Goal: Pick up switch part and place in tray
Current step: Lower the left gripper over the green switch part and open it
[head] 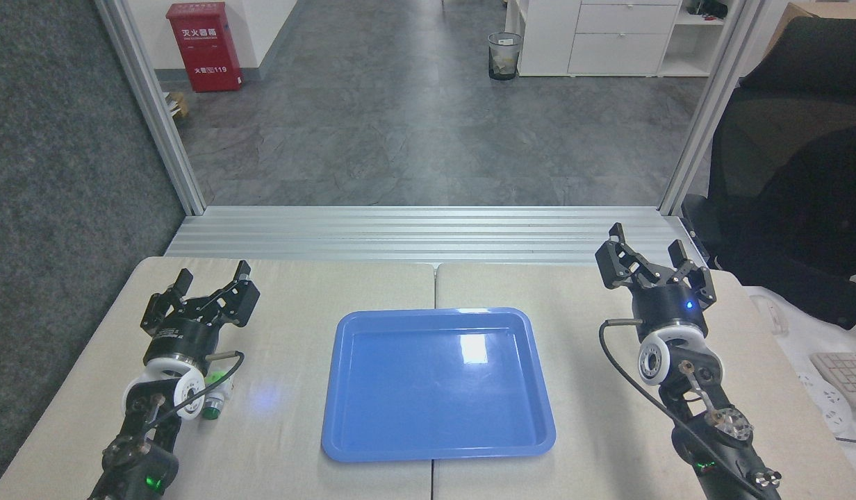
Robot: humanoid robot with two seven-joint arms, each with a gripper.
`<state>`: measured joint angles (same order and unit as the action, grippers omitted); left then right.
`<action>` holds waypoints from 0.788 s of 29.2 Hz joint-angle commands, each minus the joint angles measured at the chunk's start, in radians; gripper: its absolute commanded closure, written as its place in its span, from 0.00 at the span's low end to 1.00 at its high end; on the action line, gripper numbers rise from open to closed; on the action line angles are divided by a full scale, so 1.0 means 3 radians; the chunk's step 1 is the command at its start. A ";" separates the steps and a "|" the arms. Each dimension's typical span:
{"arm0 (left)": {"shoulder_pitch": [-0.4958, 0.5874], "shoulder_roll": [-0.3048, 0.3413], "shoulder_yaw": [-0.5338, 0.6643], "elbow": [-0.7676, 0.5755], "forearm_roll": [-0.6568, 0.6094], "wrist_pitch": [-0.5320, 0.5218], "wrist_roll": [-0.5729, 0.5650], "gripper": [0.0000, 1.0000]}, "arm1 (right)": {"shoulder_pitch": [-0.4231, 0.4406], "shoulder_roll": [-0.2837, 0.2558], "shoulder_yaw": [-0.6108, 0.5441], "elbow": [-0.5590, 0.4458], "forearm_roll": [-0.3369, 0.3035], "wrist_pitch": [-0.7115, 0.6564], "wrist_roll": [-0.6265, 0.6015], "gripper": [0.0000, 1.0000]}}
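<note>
The switch part (216, 401) lies near the tabletop's left edge, half hidden beside the left wrist. The left gripper (204, 295), jaws spread and empty, should draw back and descend squarely over it. The blue tray (438, 382) waits centrally; the right gripper (649, 258) is open, idle.

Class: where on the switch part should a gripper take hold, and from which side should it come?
Grip the white-and-green body, probably from above: the switch part lies on its side on the table, half hidden by the left arm's wrist, with the open left gripper past it.
</note>
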<state>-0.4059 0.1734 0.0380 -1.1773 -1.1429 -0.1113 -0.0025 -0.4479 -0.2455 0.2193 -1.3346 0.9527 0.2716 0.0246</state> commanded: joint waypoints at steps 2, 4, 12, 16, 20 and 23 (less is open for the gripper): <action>0.0003 0.0015 -0.0004 0.0023 -0.0286 -0.0002 0.0018 0.00 | 0.0000 0.0000 0.0000 0.0000 0.0000 0.0000 0.0000 0.00; 0.0003 0.0020 -0.0009 0.0028 -0.0312 -0.0002 0.0049 0.00 | 0.0000 0.0000 0.0000 0.0000 0.0000 0.0000 0.0000 0.00; 0.0013 0.0015 -0.0004 0.0069 -0.0440 0.0018 0.0111 0.00 | 0.0000 0.0000 0.0000 0.0000 0.0000 0.0000 0.0000 0.00; 0.0390 -0.0005 -0.0019 -0.0293 -0.0475 0.0008 0.0111 0.00 | 0.0000 0.0000 0.0000 0.0000 0.0000 0.0000 0.0000 0.00; 0.0662 -0.0041 -0.0024 -0.0427 -0.0776 0.0013 0.0116 0.00 | 0.0000 0.0000 0.0000 0.0000 0.0000 0.0000 0.0000 0.00; 0.0903 -0.0133 -0.0019 -0.0356 -0.1022 0.0033 0.0253 0.00 | 0.0000 0.0000 0.0000 0.0000 0.0000 0.0000 0.0000 0.00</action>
<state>-0.2792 0.1689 0.0221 -1.2191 -1.3277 -0.1072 0.0410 -0.4479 -0.2455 0.2194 -1.3346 0.9527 0.2716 0.0251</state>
